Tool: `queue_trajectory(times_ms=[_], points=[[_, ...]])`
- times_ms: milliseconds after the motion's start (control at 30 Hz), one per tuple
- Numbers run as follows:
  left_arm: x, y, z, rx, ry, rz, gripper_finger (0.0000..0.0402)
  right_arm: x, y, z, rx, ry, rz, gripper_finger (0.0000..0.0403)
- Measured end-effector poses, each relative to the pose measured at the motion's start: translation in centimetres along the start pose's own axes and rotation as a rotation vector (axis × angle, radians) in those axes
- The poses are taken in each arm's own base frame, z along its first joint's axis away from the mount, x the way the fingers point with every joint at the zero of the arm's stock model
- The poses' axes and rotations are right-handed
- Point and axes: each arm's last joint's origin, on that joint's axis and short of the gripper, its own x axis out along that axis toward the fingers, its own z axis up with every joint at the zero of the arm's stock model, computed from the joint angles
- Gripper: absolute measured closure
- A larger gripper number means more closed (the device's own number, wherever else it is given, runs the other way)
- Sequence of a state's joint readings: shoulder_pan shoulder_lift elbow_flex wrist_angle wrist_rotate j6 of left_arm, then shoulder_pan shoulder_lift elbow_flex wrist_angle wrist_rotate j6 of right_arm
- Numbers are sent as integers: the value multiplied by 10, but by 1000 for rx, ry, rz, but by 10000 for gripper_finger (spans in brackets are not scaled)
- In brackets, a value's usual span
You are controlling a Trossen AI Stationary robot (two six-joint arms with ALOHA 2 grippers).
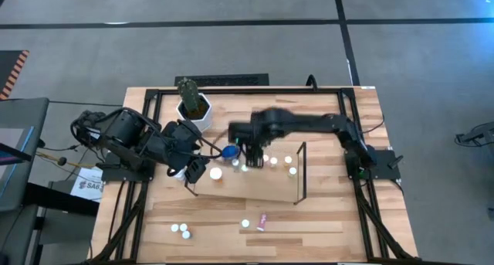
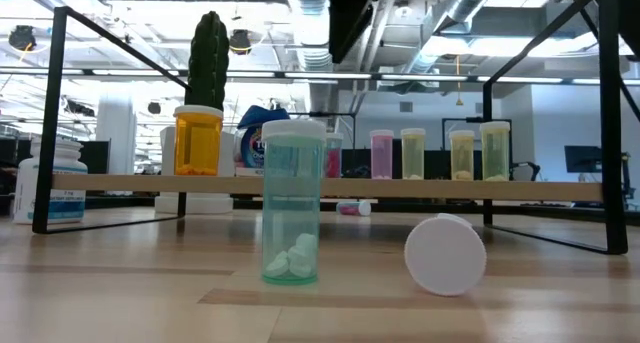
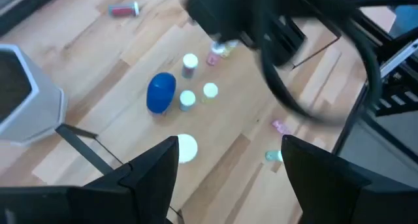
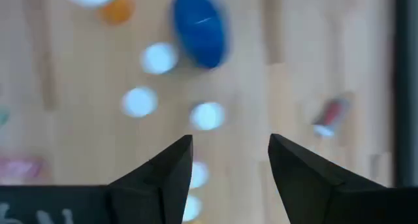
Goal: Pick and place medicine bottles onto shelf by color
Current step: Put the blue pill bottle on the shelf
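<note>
The shelf stands mid-table and carries several medicine bottles: a blue-capped one, an orange one, white-capped ones, and pink and yellowish ones. My right gripper hangs open above the shelf's bottles near the blue cap, with nothing between its fingers. My left gripper waits open above the shelf's left end. Loose bottles stand on the table near its front edge, and a pink one lies on its side there.
A white hexagonal pot with a cactus stands behind the shelf's left end. A teal bottle stands upright and a white-capped one lies in front of the low camera. Black frame posts rise at the table's sides.
</note>
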State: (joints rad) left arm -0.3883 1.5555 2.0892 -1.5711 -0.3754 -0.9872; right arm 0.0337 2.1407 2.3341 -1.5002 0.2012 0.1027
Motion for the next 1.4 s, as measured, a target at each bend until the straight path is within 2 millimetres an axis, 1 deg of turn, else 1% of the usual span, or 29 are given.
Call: queue_trajectory(times_ms=[100, 200, 267, 333, 467, 567, 600, 700, 900, 1100, 1200, 1300, 1400], points=[[1, 1, 2, 24, -11, 11, 145, 1, -30, 2, 65, -10, -36, 184], [1, 2, 3, 55, -29, 25, 145, 17, -64, 3, 143, 24, -61, 184], [1, 3, 4, 77, -30, 28, 145, 33, -86, 4, 191, 65, -73, 184], [1, 3, 4, 98, -34, 31, 145, 55, -104, 6, 212, 107, -83, 184], [1, 3, 4, 146, -51, 47, 145, 91, -134, 4, 253, 175, -83, 186], [1, 3, 5, 168, -53, 50, 145, 114, -153, 0, 301, 218, -17, 189], [1, 4, 5, 168, -54, 51, 145, 122, -158, 0, 313, 224, -1, 190], [2, 5, 6, 158, -49, 51, 145, 139, -172, -4, 331, 248, 28, 196], [4, 9, 11, 125, -68, 76, 145, 160, -188, -7, 321, 249, 33, 209], [8, 16, 20, 53, -86, 109, 145, 161, -200, -13, 279, 264, 39, 219], [9, 19, 24, 36, -90, 120, 145, 161, -208, -16, 303, 267, 38, 222], [10, 22, 27, 21, -94, 131, 145, 161, -214, -20, 367, 275, 57, 222], [11, 24, 29, 12, -94, 136, 145, 162, -218, -20, 397, 249, 81, 220]])
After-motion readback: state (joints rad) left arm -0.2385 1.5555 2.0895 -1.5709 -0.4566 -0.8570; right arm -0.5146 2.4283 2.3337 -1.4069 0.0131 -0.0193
